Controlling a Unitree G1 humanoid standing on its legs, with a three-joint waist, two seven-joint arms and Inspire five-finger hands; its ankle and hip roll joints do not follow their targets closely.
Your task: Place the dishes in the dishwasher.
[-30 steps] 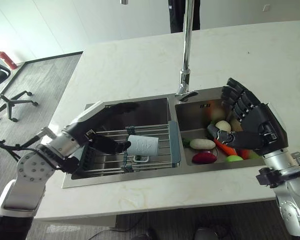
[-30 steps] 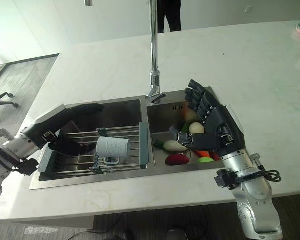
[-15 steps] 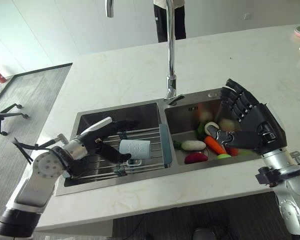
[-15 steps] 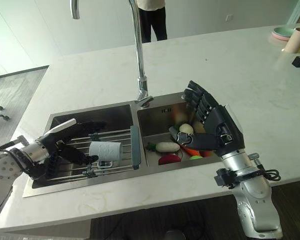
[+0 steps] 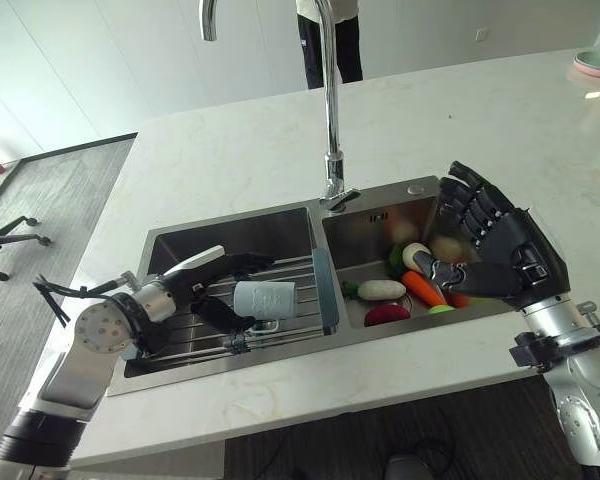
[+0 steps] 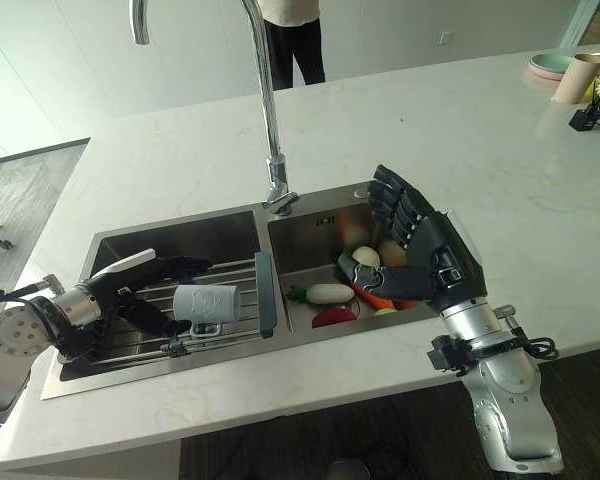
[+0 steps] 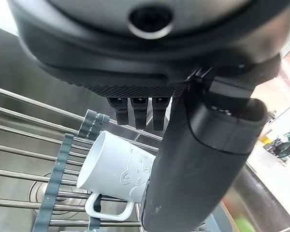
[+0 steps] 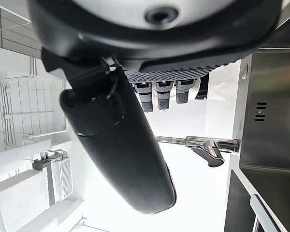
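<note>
The left hand [image 5: 212,283] is coming down to the mug vs. a sec ago, when it was higher over the rack [image 5: 310,318]. Its fingers are lying loosely extended right beside the mug [image 5: 263,298], thumb running along the mug's underside in the left wrist view, not clamping anything. The mug is lying on its side on the rack's bars across the left basin of the sink [image 5: 230,225], handle down, much as before. So the mug is resting free, not yet grasped; it isn't getting lifted, so the loading step looks no further along. The right hand [image 5: 495,255] is hovering spread wide over the right basin, above the carrot [image 5: 425,288] and other veg, holding nothing, approx. where it was.
</note>
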